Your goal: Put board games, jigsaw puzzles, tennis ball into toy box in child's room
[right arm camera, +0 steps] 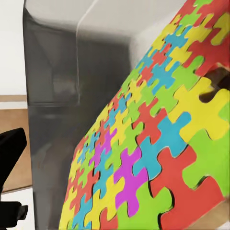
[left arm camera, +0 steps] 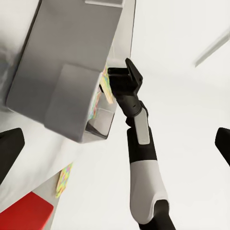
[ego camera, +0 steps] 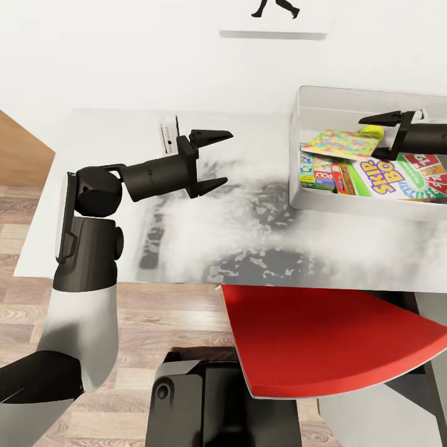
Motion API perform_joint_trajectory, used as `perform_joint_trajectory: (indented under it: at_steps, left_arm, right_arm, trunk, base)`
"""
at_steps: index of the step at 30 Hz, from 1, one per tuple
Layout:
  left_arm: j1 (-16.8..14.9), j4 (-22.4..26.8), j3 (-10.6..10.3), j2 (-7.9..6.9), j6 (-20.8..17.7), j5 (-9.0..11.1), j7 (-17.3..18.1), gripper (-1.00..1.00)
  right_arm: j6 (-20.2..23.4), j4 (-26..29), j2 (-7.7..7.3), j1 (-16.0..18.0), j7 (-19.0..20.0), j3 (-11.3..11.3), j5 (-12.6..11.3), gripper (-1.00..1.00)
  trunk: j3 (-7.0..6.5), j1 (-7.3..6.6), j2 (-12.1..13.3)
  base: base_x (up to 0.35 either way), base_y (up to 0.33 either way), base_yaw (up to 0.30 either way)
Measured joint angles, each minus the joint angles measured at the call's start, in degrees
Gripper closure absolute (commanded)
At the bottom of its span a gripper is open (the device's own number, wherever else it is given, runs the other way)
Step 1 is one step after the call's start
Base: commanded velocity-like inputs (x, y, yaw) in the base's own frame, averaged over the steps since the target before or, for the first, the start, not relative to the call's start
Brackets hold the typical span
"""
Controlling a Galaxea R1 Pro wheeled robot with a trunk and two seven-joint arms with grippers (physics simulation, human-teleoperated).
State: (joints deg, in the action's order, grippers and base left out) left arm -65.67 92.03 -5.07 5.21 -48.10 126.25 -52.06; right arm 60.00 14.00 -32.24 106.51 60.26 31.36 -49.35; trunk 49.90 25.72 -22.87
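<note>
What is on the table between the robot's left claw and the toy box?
Nothing: head view shows bare table top between the left gripper and the toy box.

One toy box [ego camera: 347, 202] sits on one table [ego camera: 124, 186], holding three board games: a Skip-Bo box [ego camera: 388, 177], a Monopoly box [ego camera: 323, 174] and a blue one [ego camera: 305, 162]. One puzzle [ego camera: 340, 144] and one ball [ego camera: 372, 131] lie inside. Two grippers, the left [ego camera: 212, 160] and the right [ego camera: 380, 133], and one red chair [ego camera: 323, 338] are visible.
</note>
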Motion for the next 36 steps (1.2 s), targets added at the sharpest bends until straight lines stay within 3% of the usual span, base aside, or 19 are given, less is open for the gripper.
perform_joint_trajectory:
  at_steps: [14, 22, 36]
  left_arm:
    - [0.0, 0.0, 0.0, 0.01, 0.0, 0.0, 0.0, -1.00]
    - [-0.1, 0.0, 0.0, 0.01, 0.0, 0.1, 0.0, -1.00]
    - [-1.1, -0.1, -0.3, 0.01, 0.7, 0.1, 0.0, -1.00]
  right_arm:
    - [0.0, 0.2, -0.28, -0.2, 0.0, -0.1, -0.3, -1.00]
    - [-0.2, 2.9, -2.40, -0.2, -0.3, 1.3, 2.5, -1.00]
    - [-0.2, 5.5, -5.38, 0.4, -0.2, 1.2, 2.5, -1.00]
  trunk:
    - [0.00, 0.01, 0.0]
    - [0.01, 0.03, 0.0]
    - [0.01, 0.02, 0.0]
  base:
    - [0.000, 0.000, 0.000]
    - [0.000, 0.000, 0.000]
    - [0.000, 0.000, 0.000]
